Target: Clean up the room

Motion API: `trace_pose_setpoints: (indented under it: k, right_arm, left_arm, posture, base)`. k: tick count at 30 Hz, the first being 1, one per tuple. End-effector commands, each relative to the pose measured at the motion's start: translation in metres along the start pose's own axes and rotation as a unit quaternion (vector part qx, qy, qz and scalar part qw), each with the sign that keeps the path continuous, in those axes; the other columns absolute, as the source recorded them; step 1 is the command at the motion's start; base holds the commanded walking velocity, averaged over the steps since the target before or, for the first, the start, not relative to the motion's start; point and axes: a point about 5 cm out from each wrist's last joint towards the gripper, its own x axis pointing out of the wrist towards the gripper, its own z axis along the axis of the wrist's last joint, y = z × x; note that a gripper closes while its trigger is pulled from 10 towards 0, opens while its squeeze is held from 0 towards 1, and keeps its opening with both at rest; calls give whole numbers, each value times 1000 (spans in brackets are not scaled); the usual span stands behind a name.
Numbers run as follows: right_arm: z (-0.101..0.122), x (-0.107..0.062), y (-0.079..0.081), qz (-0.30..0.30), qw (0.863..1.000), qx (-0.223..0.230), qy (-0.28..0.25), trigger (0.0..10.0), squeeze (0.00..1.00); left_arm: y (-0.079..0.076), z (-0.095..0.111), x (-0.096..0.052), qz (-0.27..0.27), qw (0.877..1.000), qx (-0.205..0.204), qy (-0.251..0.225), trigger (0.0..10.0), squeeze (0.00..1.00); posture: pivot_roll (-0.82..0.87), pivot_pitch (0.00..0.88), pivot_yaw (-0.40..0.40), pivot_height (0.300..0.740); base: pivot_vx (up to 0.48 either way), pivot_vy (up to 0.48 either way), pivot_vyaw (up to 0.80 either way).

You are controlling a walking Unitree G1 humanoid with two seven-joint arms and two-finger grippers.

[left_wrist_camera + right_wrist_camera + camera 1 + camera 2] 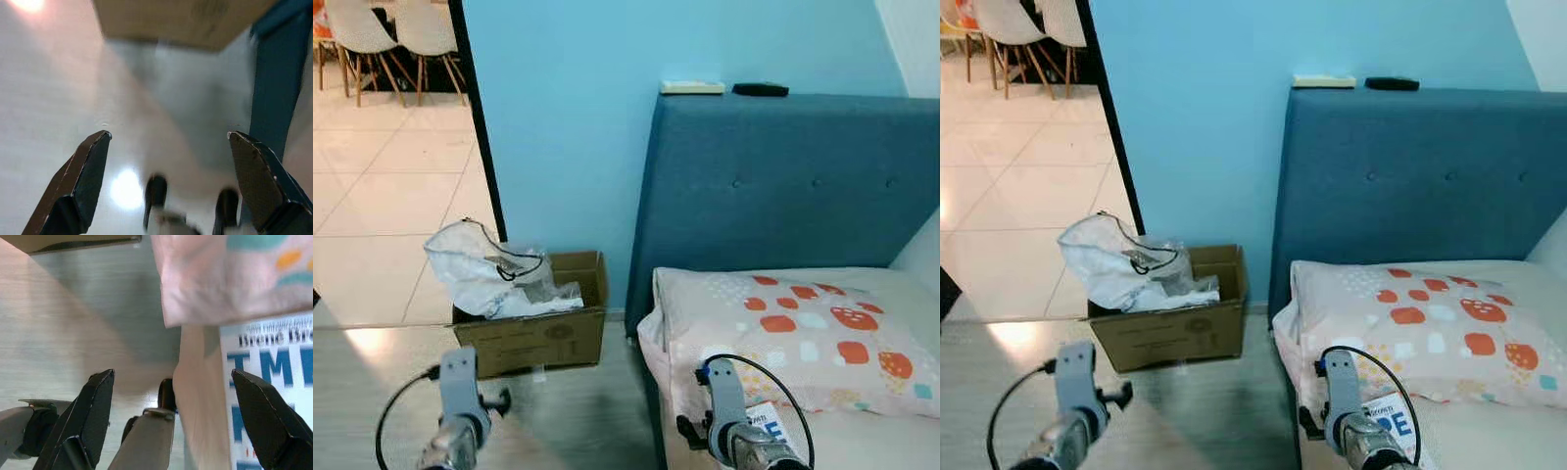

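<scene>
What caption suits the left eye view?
Bedroom corner: cardboard box of white bags beside a blue headboard, patterned pillow on the bed.

A box (543, 333) sits on the floor (372, 392) left of the bed (862, 441), against the wall (568, 127), with a bag (484, 269) in it. A pillow (783, 328) lies on the bed before the headboard (783, 186); two remotes (693, 88) rest on top of the headboard.

Blue upholstered headboard (783, 186) at 2 o'clock, set against the light blue wall (568, 117). Two remotes on its top edge: white (692, 88), black (760, 90). White chairs (391, 39) on the tiled floor at 11 o'clock.
</scene>
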Motion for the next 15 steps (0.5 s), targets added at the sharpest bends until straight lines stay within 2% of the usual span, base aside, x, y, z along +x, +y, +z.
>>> trace_pose_setpoints:
  k: [1,2,7,8,10,15]
  right_arm:
    - [-16,-2,-5,-15,999,18,23,10000,0]
    - [-16,-2,-5,-15,999,18,23,10000,0]
    - [-41,-6,-11,-42,997,32,55,10000,0]
    - [-41,-6,-11,-42,997,32,55,10000,0]
    - [-49,-7,-13,-54,996,40,63,10000,0]
    - [-54,-9,-16,-69,994,49,69,10000,0]
  left_arm:
    - [5,-23,-5,12,999,5,42,10000,0]
    - [5,-23,-5,12,999,5,42,10000,0]
    - [17,-60,-18,27,993,25,108,10000,0]
    - [17,-60,-18,27,993,25,108,10000,0]
    - [21,-74,-23,29,990,34,132,10000,0]
    - [25,-85,-28,32,987,38,150,10000,0]
  posture:
    - [9,0,-32,740]
    - [9,0,-32,740]
    - [11,0,-23,740]
    - [11,0,-23,740]
    - [11,0,-19,740]
    - [11,0,-18,740]
  base:
    - [-364,0,0]
    - [-364,0,0]
    - [-365,0,0]
    - [-371,0,0]
    - [-371,0,0]
    - [-373,0,0]
